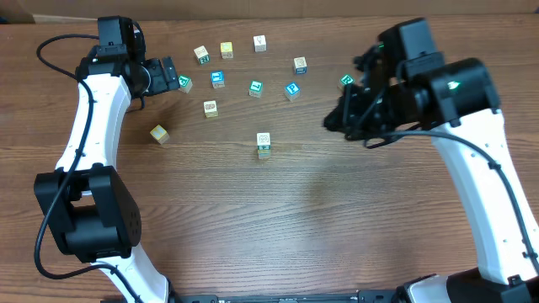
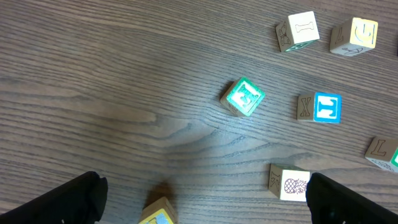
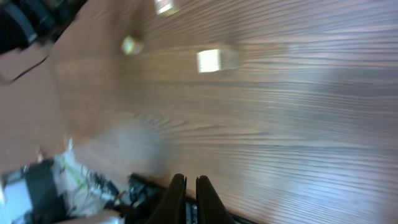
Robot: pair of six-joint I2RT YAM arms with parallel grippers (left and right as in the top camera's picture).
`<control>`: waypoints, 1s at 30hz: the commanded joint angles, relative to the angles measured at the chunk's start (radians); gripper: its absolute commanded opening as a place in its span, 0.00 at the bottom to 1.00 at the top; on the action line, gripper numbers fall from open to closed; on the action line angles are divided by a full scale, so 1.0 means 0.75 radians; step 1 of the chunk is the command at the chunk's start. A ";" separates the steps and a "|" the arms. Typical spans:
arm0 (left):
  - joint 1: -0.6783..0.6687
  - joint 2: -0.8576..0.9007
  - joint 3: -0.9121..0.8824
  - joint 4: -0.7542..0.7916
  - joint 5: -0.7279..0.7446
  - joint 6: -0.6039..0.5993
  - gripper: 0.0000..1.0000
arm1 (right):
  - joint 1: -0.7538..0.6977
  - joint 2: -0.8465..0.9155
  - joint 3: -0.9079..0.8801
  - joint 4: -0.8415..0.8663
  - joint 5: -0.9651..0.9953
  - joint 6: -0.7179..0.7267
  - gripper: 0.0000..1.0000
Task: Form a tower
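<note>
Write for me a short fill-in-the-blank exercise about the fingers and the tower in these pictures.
1. The left fingers are wide ____.
2. The right fingers are ____, with nothing between them.
3. The tower stands ____ the left arm and the right arm.
Missing words: open; shut; between.

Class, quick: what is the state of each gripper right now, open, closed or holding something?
Left gripper: open, holding nothing.
Right gripper: closed, holding nothing.
</note>
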 commanded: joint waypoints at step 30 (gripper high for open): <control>-0.004 -0.037 -0.001 0.005 0.000 -0.012 1.00 | 0.248 -0.005 0.035 0.668 -0.885 0.007 0.70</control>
